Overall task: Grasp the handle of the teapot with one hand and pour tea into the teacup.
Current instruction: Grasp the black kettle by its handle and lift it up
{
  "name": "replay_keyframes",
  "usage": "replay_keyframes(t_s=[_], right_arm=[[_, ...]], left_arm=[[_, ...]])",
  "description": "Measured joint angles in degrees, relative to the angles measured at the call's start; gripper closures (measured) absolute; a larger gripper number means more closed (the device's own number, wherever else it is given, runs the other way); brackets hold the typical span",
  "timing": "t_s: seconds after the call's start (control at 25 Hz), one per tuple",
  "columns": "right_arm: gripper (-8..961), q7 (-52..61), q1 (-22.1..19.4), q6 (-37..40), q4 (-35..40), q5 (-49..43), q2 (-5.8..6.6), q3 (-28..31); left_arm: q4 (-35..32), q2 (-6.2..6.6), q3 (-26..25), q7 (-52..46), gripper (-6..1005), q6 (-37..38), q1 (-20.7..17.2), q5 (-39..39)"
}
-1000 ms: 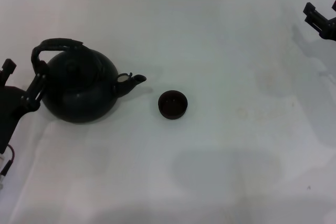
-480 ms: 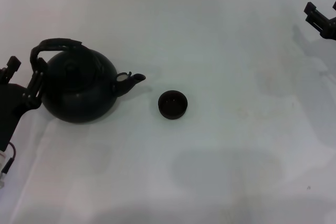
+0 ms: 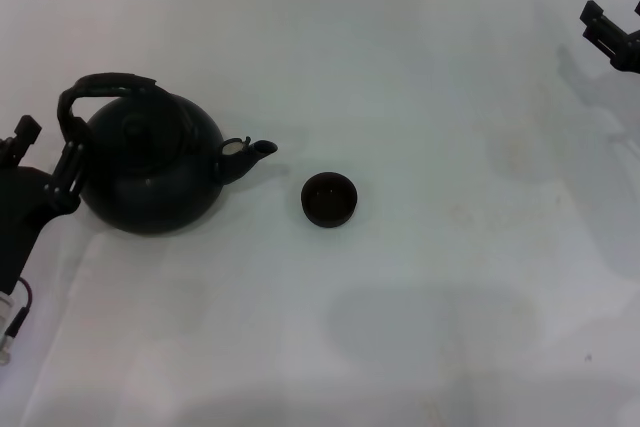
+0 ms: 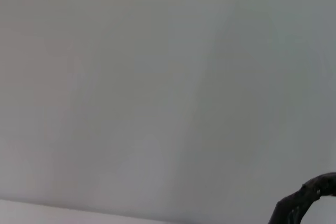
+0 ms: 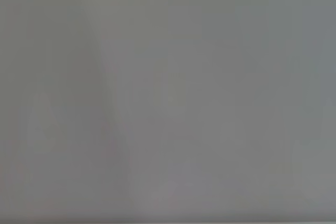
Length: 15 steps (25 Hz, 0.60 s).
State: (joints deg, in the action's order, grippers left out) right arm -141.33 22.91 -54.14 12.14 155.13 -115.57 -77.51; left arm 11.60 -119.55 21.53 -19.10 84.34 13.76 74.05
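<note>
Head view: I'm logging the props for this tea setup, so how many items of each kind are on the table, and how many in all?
Teapot: 1, black, with its handle arched over the lid
Teacup: 1, small and dark, just off the spout
Total: 2 items on the white table

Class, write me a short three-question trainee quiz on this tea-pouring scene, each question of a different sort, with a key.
1. True or false: the teapot stands upright on the table.
2. The spout points toward: A) the teacup B) the left claw C) the right claw
3. Fill in: the claw nearest the handle is the ____ one.

Key: 1 true; 2 A; 3 left.
</note>
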Motion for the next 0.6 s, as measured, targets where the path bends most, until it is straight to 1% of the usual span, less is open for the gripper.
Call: replay_keyframes(t_s=[0.28, 0.6], right_arm=[[124, 0.00, 0.03, 0.00, 0.23, 0.00, 0.00, 0.00], [123, 0.00, 0.02, 0.00, -0.16, 0.00, 0.00, 0.00]], left_arm=[[-0.09, 0.11, 0.00, -0.03, 379, -0.29, 0.42, -0.04], [-0.04, 0.19, -0.85, 0.03, 378, -2.41, 1.25, 0.05]])
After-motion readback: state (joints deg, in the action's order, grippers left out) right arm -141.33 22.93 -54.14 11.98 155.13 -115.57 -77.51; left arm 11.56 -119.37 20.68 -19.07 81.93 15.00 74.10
